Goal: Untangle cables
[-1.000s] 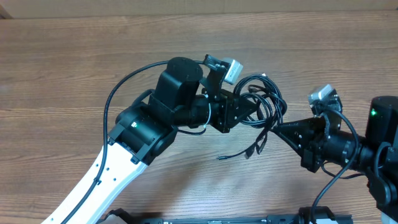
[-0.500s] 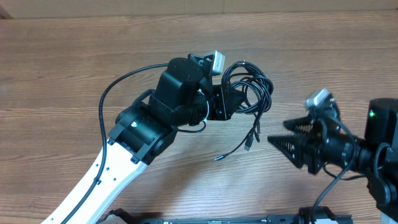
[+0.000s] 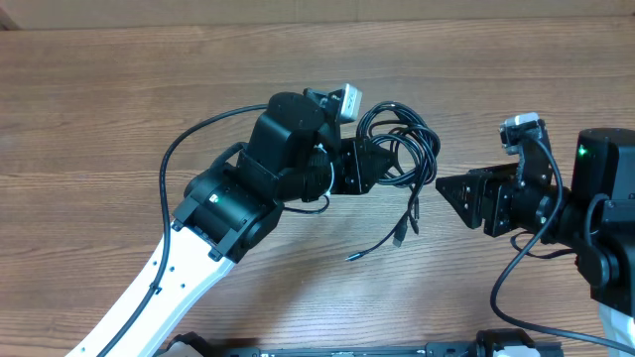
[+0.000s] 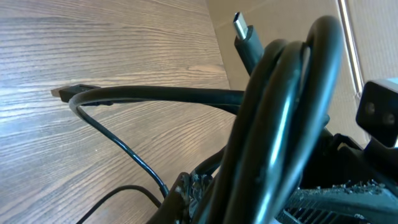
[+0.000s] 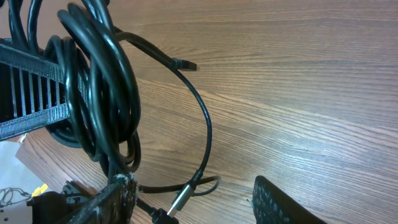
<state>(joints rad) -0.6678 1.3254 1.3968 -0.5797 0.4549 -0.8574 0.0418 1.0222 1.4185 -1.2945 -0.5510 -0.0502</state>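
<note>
— Which arm had the next move, would you say?
— The right one, to my eye. The right gripper [image 3: 448, 188] was released, its fingers apart with nothing between them, pointing across the desk [image 3: 99, 99] toward the other arm.
— What lay closest to it?
— The bunch of cables. A loose strand ending in a silver-tipped plug [image 3: 399, 236] hung out of it, and its length ran roughly from the bunch back toward the robot's side of the desk, so it lay crosswise to the line the gripper pointed along. It was near the fingertips but apart from them, a little to their left.
— And the bunch itself?
— Nearer than that, to the left and slightly ahead, were the cables [image 3: 402, 149], several black loops wound together. In the right wrist view they looked held up rather than lying flat, though I could not swear the lowest tails were clear of the wood.
— And the other arm?
— Beyond the loops. The left gripper [image 3: 369, 167] was clenched on the cables from the far side, pinning the bunch. So I judged the right arm was the one to reach leftward for that dangling end, while the left merely anchored
</note>
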